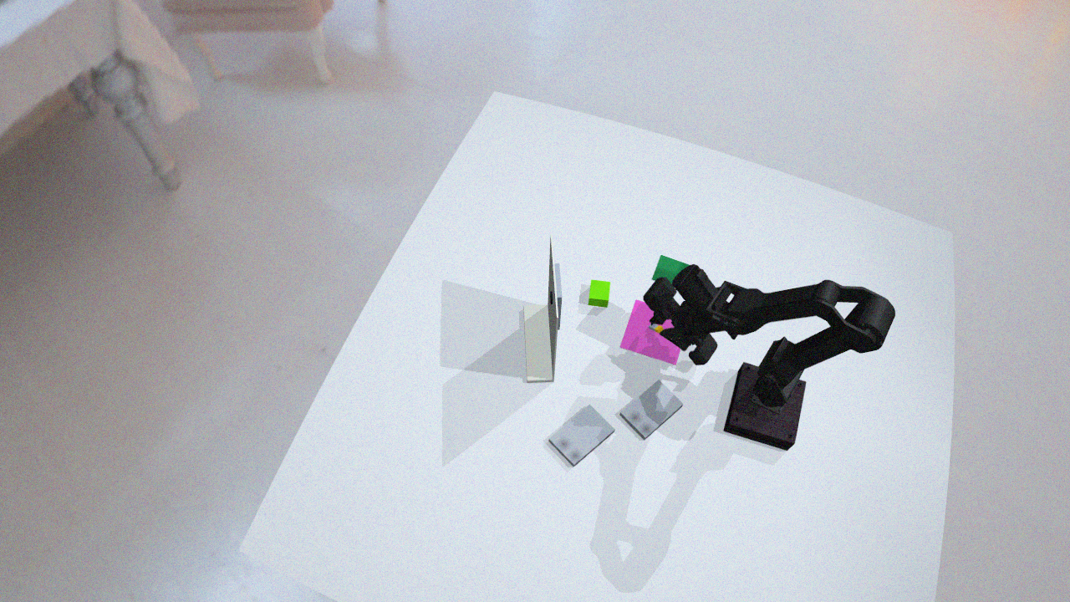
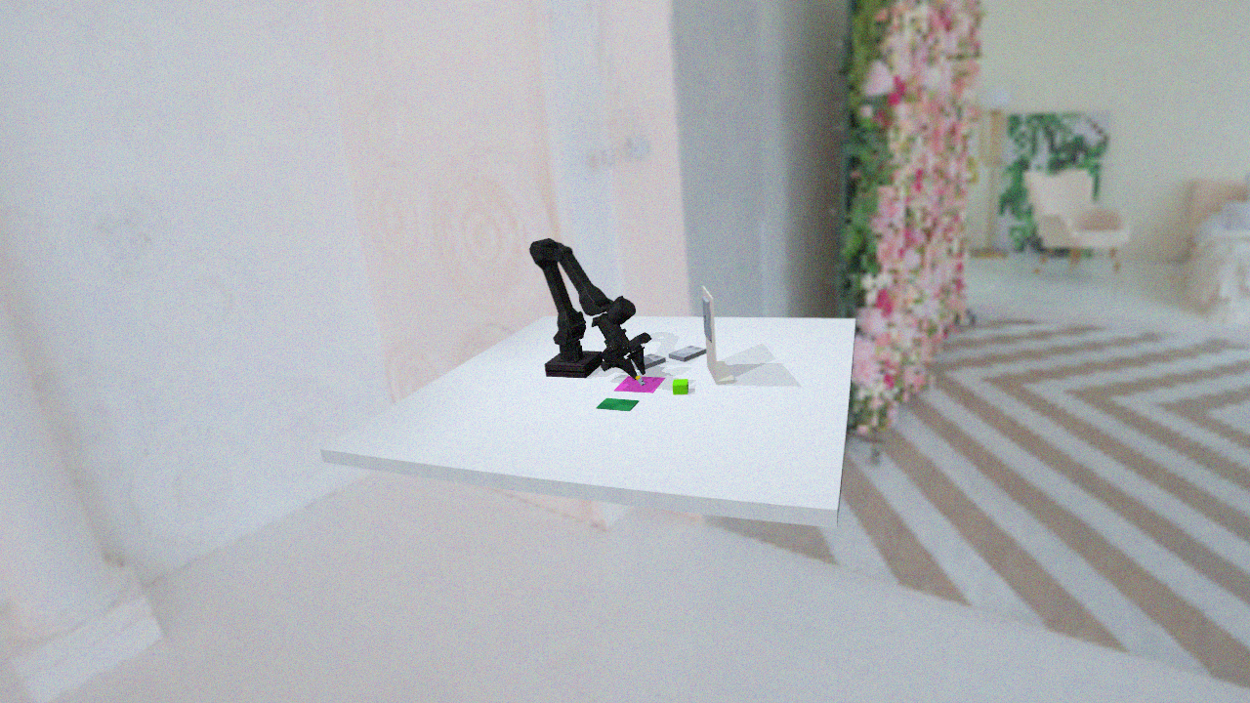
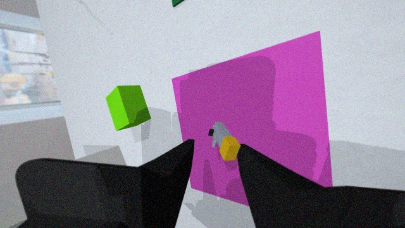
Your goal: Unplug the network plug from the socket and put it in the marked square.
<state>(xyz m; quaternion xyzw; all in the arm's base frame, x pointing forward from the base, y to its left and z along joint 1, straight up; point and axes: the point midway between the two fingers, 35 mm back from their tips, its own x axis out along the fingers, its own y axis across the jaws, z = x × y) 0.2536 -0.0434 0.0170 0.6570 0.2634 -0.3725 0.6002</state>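
The plug, grey with a yellow block at its rear [image 1: 657,328] [image 2: 639,378] [image 3: 229,148], is out of the panel. It is over the magenta square [image 1: 634,333] [image 2: 624,385] [image 3: 297,98], at a slant in the wrist view. My gripper [image 1: 661,331] [image 3: 216,147] is partly open and low over the square. The yellow block shows close to the right fingertip, with a gap to the left one. Whether that fingertip touches it, and whether the plug lies flat on the table, I cannot tell. The upright panel [image 1: 552,314] [image 2: 710,345] stands well away from the gripper.
A bright green cube [image 1: 598,293] [image 2: 681,386] [image 3: 130,106] stands between panel and square. A dark green patch [image 1: 668,267] [image 2: 616,404] [image 3: 177,2] lies beside the square. Two grey slabs [image 1: 581,435] [image 1: 652,409] lie on the table on the other side.
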